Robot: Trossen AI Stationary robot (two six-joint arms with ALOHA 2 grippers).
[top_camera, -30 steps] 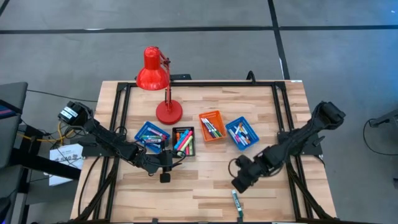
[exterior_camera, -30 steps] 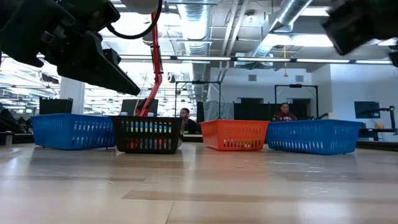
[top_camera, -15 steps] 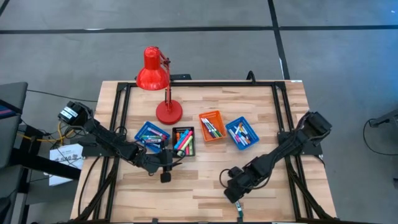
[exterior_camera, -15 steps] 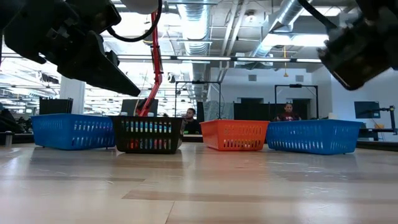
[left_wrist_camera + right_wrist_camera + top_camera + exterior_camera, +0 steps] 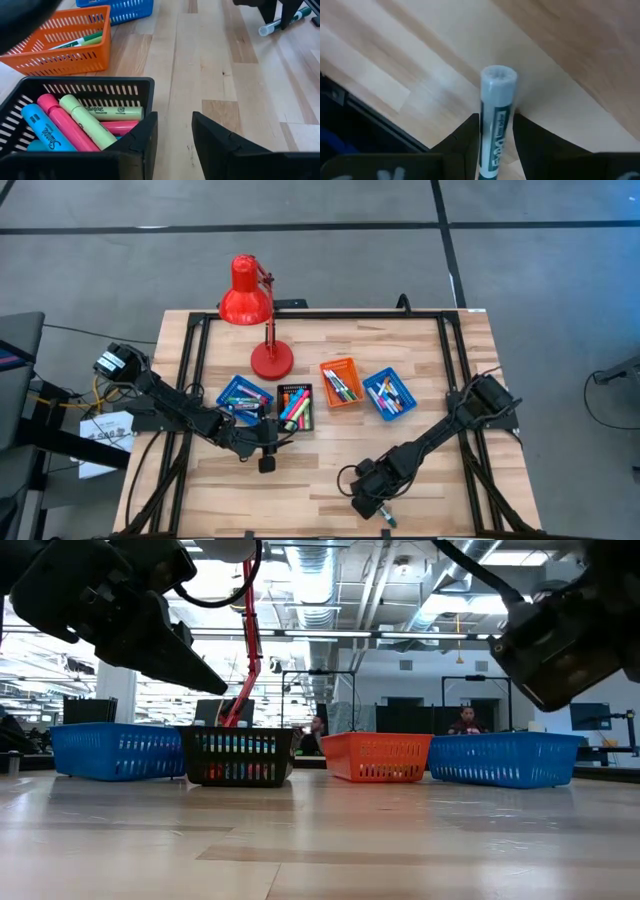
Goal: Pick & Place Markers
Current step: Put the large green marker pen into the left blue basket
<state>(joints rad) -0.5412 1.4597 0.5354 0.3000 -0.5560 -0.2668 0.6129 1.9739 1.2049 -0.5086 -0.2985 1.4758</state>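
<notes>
A white marker with a green cap [image 5: 384, 516] lies flat on the table near its front edge. My right gripper [image 5: 365, 505] is low over it, tipped steeply down, open, with one finger on each side of the marker's barrel [image 5: 497, 100]. Several more markers lie in four small trays: blue [image 5: 243, 398], black [image 5: 294, 408], orange [image 5: 341, 383] and blue [image 5: 389, 395]. My left gripper [image 5: 175, 130] hangs open and empty just in front of the black tray's near corner [image 5: 142, 87], which holds pink, blue and yellow-green markers. My right gripper comes at the marker from above, slanting, its fingers [image 5: 530, 137] across the barrel close to both sides. Whether they touch it I cannot tell. The marker lies on the table [image 5: 282, 22].
A red desk lamp [image 5: 245, 295] stands on its round base [image 5: 271, 360] behind the trays. A black frame rail [image 5: 190, 370] runs along the table's sides. Bare wood lies between the trays and the front edge. People sit in the room beyond the table.
My right gripper has come down and moved toward the table's near edge and left, tipping more steeply, until its fingers stand around the marker. The marker has turned a little where it lay.
</notes>
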